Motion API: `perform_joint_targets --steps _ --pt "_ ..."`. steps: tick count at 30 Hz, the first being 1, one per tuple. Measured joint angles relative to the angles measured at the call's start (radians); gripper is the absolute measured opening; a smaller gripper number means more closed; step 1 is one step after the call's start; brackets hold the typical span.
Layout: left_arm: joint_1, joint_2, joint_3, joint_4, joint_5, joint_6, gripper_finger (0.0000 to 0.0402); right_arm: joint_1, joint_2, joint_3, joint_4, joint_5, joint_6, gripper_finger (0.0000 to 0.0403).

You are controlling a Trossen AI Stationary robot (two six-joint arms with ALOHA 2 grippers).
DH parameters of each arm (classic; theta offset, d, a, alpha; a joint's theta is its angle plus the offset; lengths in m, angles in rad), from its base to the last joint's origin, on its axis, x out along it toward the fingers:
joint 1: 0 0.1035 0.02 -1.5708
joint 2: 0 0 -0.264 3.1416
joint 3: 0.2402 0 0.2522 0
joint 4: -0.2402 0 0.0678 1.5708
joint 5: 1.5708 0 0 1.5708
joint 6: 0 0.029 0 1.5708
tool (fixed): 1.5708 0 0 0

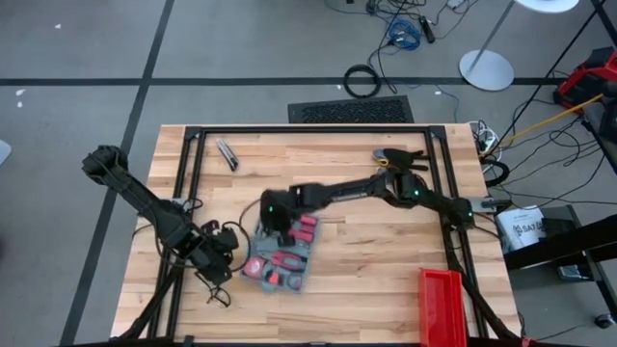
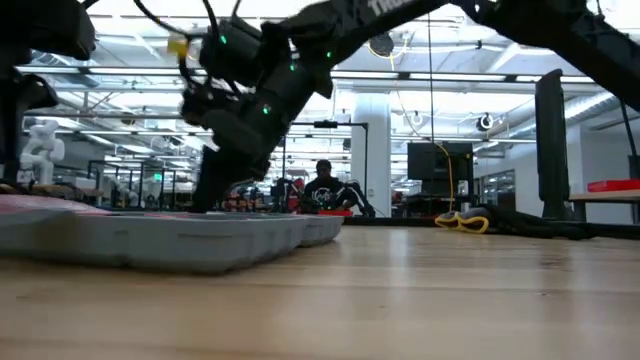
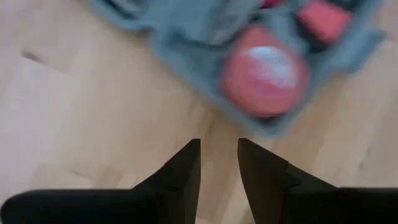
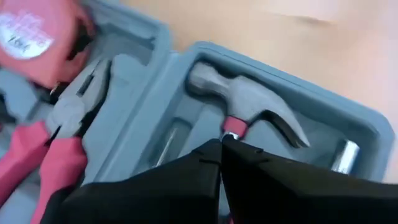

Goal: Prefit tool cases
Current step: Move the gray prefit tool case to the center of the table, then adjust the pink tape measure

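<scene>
The tool case (image 1: pixel 280 258) lies open and flat on the wooden table, its grey moulded tray holding red-handled tools. The right wrist view shows a hammer (image 4: pixel 245 102), pliers (image 4: pixel 65 121) and a red tape measure (image 4: pixel 34 37) in the tray. My right gripper (image 4: pixel 221 142) is shut, slanting down over the case's far half (image 1: pixel 278 222), its tips above the hammer's neck. My left gripper (image 3: pixel 217 158) hovers over bare wood just left of the case (image 1: pixel 228 254). Its fingers are a narrow gap apart with nothing between them, pointing at the corner by the tape measure (image 3: pixel 264 71). My right gripper has its shut fingertips right at the hammer's red neck (image 4: pixel 233 126), just below the steel head, coming down at a slant from the table's right. Whether the tips touch the hammer I cannot tell. The hammer lies in its recess in the tray.
A red bin (image 1: pixel 443 304) stands at the near right corner. A small tool (image 1: pixel 227 154) lies at the far left and a black object (image 1: pixel 400 156) at the far right. Black frame rails (image 1: pixel 188 173) run along the table's sides. A person (image 2: pixel 325 190) sits far behind the table.
</scene>
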Motion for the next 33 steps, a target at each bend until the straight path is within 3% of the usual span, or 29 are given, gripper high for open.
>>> perform_joint_targets --steps 8,15,25,33 --pt "0.034 -0.002 0.0 -0.003 -0.085 0.031 0.0111 -0.155 -0.009 0.0 -0.157 0.086 0.099 0.0" --pt "0.09 -0.003 0.0 -0.188 -0.244 -0.095 0.0111 -0.149 -0.011 -0.007 -0.307 0.073 0.128 0.0" --pt "0.194 -0.002 0.0 -0.092 -0.274 0.037 0.0111 -0.109 -0.088 -0.021 -0.353 0.146 0.13 0.0" --pt "0.283 -0.002 0.0 0.008 -0.246 0.12 0.0111 -0.119 -0.134 -0.018 -0.226 0.104 -0.008 0.0"
